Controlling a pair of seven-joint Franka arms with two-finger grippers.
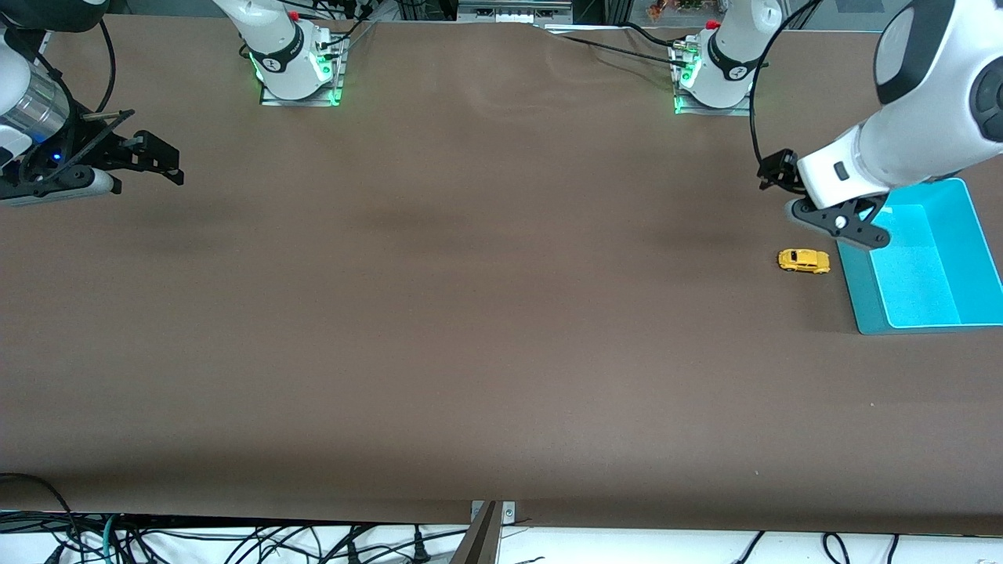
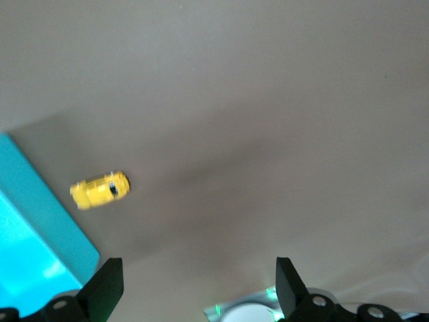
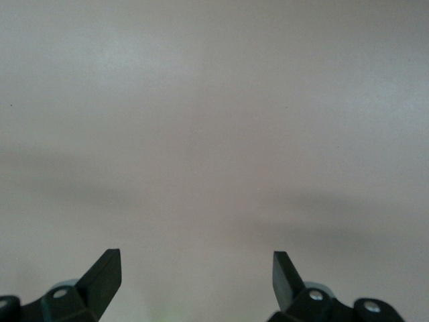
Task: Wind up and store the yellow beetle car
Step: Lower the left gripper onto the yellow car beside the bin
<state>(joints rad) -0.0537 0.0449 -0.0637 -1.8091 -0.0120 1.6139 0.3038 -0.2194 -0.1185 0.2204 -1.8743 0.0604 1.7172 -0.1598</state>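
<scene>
The yellow beetle car [image 1: 803, 261] stands on the brown table at the left arm's end, right beside the turquoise bin [image 1: 856, 291]. My left gripper [image 1: 801, 196] hangs open and empty in the air over the table next to the car and the bin's edge. In the left wrist view the car [image 2: 100, 190] lies off to one side of the open gripper [image 2: 199, 282], beside the bin [image 2: 48, 216]. My right gripper [image 1: 166, 162] waits open and empty over the right arm's end of the table; the right wrist view shows it [image 3: 196, 272] over bare table.
The two arm bases [image 1: 296, 66] [image 1: 717, 74] stand along the table edge farthest from the front camera. The bin holds nothing that I can see. Cables hang below the table's near edge.
</scene>
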